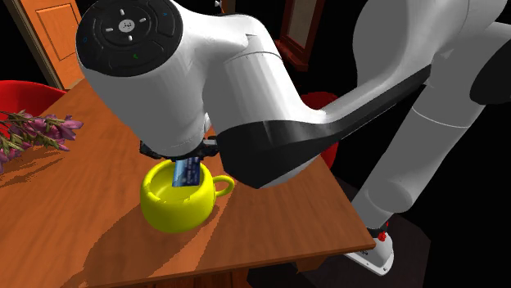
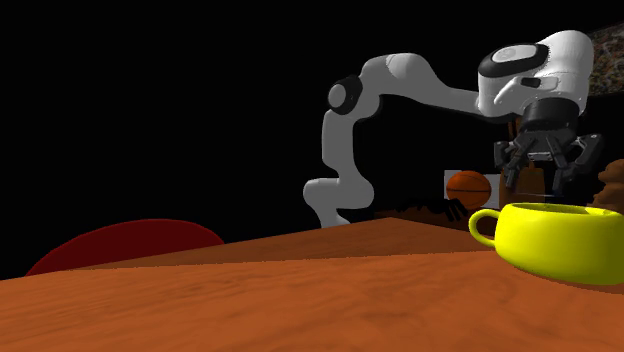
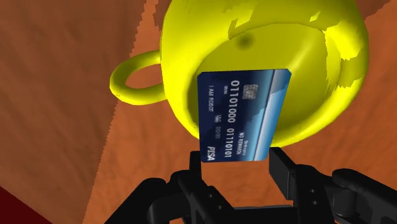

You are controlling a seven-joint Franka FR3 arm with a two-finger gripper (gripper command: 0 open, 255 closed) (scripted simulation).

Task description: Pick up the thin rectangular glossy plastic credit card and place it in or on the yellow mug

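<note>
Where the arm [image 1: 246, 90] bends down from its stand, its thick white links cross the shoulder view, and the wrist points straight down over the mug [image 1: 176, 204]. In the second exterior view the arm [image 2: 400, 90] rises at the far side of the table [image 2: 250, 300], arches over and hangs the gripper [image 2: 548, 188] just above the mug [image 2: 560, 240].

The gripper [image 1: 178, 155] clasps the card [image 1: 187, 173] by its near end. In the wrist view the two black fingers [image 3: 280, 167] stand close against the card's long edges, with the gripper [image 3: 235, 159] narrowed to the card's width. The card [image 3: 245, 111] is dark blue with white digits and lettering. It hangs tilted from the fingers, its far end over the mouth of the mug [image 3: 210, 32], above the rim.

The mug is glossy yellow and stands upright on the table [image 1: 65, 221]. Its handle [image 1: 223, 186] points to the shoulder view's right. The table is brown wood with a plain grain, and the mug sits well away from the corner nearest the stand.

Purple flowers [image 1: 37, 131] lie at the table's far side, on the shoulder view's left, well apart from the mug. A red chair [image 1: 24, 92] stands behind them, with an orange door [image 1: 53, 33] beyond it. In the second exterior view an orange ball [image 2: 466, 185] shows past the table, and the rest behind the arm is a black area.
</note>
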